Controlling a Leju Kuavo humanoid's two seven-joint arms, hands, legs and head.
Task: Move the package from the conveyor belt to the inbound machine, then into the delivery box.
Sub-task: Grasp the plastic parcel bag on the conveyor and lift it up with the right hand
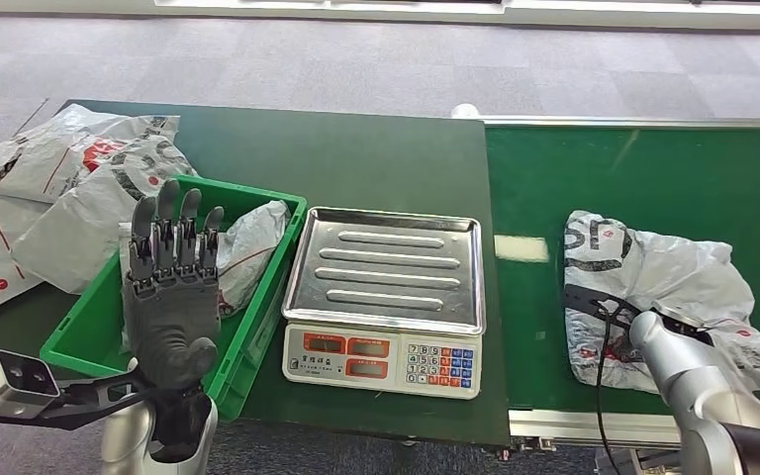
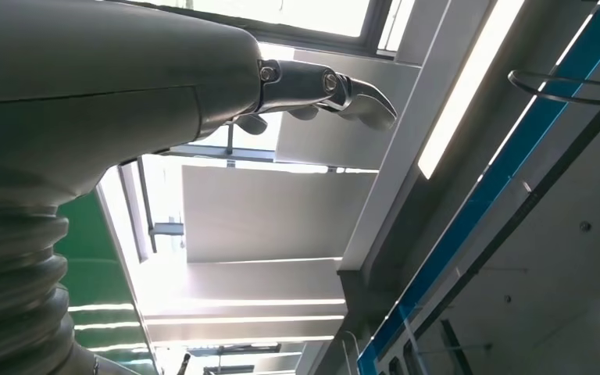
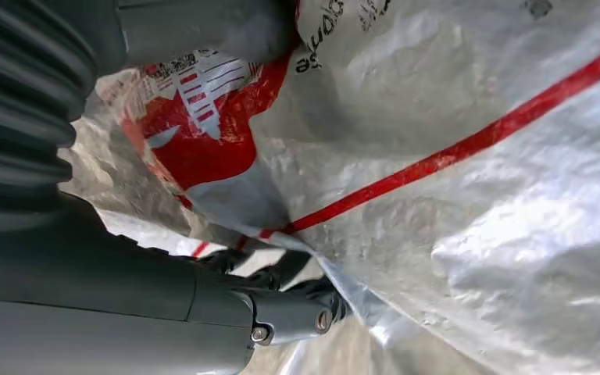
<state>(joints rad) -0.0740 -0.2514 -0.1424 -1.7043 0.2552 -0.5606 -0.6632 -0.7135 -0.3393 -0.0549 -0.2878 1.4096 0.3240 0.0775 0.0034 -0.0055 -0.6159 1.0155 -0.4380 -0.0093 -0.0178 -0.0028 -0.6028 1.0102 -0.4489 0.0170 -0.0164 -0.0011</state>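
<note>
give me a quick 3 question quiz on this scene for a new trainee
1. True or false: the scale pan has a package on it.
2. Which hand is at the package on the belt? A) left B) right C) both
3. Fill in: the green crate already holds a ____.

Key
1. False; the pan is bare.
2. B; the right hand has its fingers against the crumpled grey wrap, while the left hand is raised with fingers up, in front of the crate.
3. Package; a grey bag lies inside.
</note>
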